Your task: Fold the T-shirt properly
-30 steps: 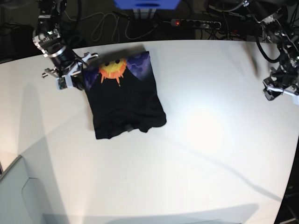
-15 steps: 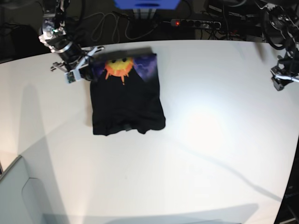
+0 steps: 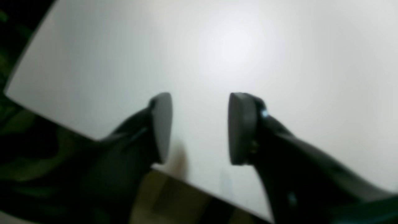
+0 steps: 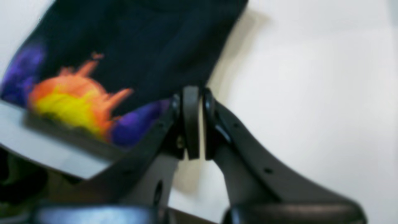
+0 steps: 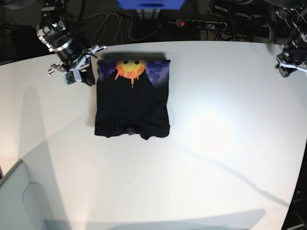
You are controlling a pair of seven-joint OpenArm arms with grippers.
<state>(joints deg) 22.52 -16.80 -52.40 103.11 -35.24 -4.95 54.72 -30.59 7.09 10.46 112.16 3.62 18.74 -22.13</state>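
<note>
The black T-shirt [image 5: 132, 108] lies folded into a rough rectangle on the white table [image 5: 216, 143], with its orange-yellow sun print on purple [image 5: 130, 68] showing along the far edge. My right gripper [image 5: 88, 75] is at the shirt's far left corner. In the right wrist view its fingers [image 4: 192, 93] are shut at the edge of the T-shirt [image 4: 149, 40], beside the purple corner. Over the table's far right edge, away from the shirt, my left gripper [image 5: 289, 67] hangs open. Nothing is between its pads [image 3: 200, 99].
Behind the table's far edge lie a power strip [image 5: 201, 23], loose cables [image 5: 108, 26] and a blue object [image 5: 151, 4]. A grey panel [image 5: 19, 201] sits at the near left corner. The table's edge [image 3: 62, 121] runs just under my left gripper.
My right gripper has moved right and toward the far edge, and the shirt's top has slid and straightened with it. My left gripper has lifted toward the far right corner and narrowed its opening.
</note>
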